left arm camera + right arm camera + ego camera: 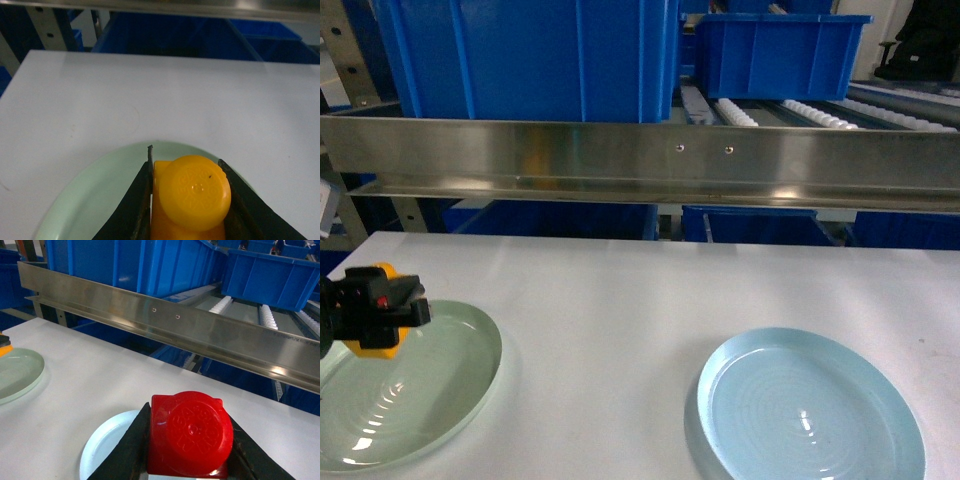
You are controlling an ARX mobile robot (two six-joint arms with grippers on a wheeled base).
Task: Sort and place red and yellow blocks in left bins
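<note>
Yellow block (192,200) clamped in left gripper (192,210), red block (189,435) clamped in right gripper (187,450); both short of blue bins (530,55), neither deposited.

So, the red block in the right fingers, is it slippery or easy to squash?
The red block looks like rigid, glossy plastic, so probably stiff but a bit slippery. The fingers hold its flat sides, which should help. It seems small and hollow, so likely light.

Two plates on your white table (620,300)
You have a green plate (440,400) at the near left edge and a pale blue plate (810,410) near right.
</note>
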